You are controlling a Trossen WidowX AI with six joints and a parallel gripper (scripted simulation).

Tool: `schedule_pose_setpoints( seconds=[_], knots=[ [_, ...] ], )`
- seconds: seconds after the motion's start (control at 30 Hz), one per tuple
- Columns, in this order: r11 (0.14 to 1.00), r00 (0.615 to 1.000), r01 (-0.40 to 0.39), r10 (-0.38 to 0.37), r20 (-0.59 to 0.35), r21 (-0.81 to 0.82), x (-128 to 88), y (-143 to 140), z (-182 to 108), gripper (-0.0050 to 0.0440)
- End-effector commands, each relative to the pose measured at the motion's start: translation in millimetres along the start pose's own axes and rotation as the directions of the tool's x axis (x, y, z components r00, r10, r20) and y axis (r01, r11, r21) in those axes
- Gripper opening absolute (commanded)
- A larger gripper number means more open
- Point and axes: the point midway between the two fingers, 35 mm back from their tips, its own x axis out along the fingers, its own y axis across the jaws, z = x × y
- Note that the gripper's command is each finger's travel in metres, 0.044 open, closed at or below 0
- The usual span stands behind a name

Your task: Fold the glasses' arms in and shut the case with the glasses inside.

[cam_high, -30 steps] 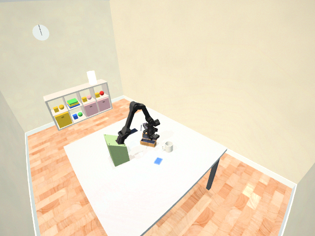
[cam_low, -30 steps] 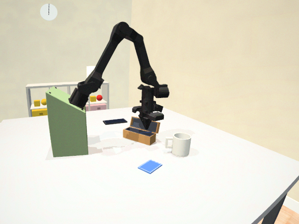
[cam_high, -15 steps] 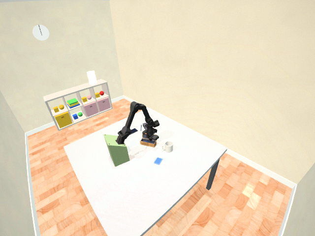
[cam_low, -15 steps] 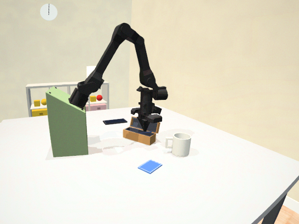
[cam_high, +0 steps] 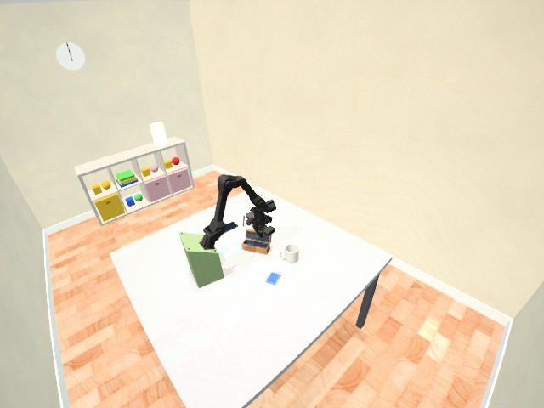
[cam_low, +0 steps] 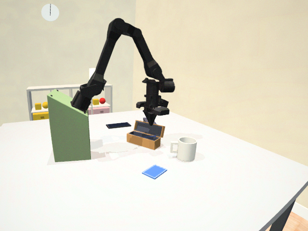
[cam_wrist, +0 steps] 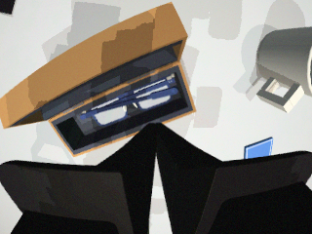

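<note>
The brown case (cam_high: 255,249) (cam_low: 141,141) (cam_wrist: 97,147) stands on the table with its lid (cam_low: 155,130) (cam_wrist: 88,63) open and tilted up along one long side. The glasses (cam_wrist: 168,92) lie inside the case; their blue arms look folded in across the lenses. In the exterior view only a bit of blue shows of them. My gripper (cam_low: 151,123) (cam_wrist: 154,129) is shut and empty, fingers pointing down. Its tips are above the case, in front of the lid in the exterior view and near the box's rim in the wrist view. I cannot tell whether they touch the lid.
A white mug (cam_high: 291,253) (cam_low: 186,149) (cam_wrist: 285,54) stands beside the case, its handle toward it. A blue card (cam_high: 273,278) (cam_low: 154,171) (cam_wrist: 258,148) lies farther forward. A dark flat phone-like thing (cam_low: 118,124) lies behind, left of the case. The green base block (cam_high: 204,268) (cam_low: 69,134) bears the arm.
</note>
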Motion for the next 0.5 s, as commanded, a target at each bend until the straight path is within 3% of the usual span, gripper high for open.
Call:
schedule_pose_setpoints(
  seconds=[0.0, 0.07, 0.2, 0.33, 0.4, 0.47],
  knots=[
    [1.0, 1.0, -0.002, 0.002, -0.004, -0.001, -6.4, 0.8, -1.3, 0.0],
    [1.0, 1.0, -0.002, 0.002, -0.004, 0.004, -7.9, 1.4, -1.5, 0.0],
    [0.996, 1.0, -0.002, 0.002, -0.004, 0.086, -31.2, 10.4, -5.6, 0.0],
    [0.996, 1.0, -0.002, 0.002, -0.004, 0.091, -32.6, 10.9, -6.0, 0.0],
    [0.996, 1.0, -0.002, 0.002, -0.004, 0.091, -24.3, 10.9, -5.3, 0.0],
    [0.996, 1.0, -0.002, 0.002, -0.004, 0.091, -0.6, 10.9, -5.0, 0.0]
  ],
)
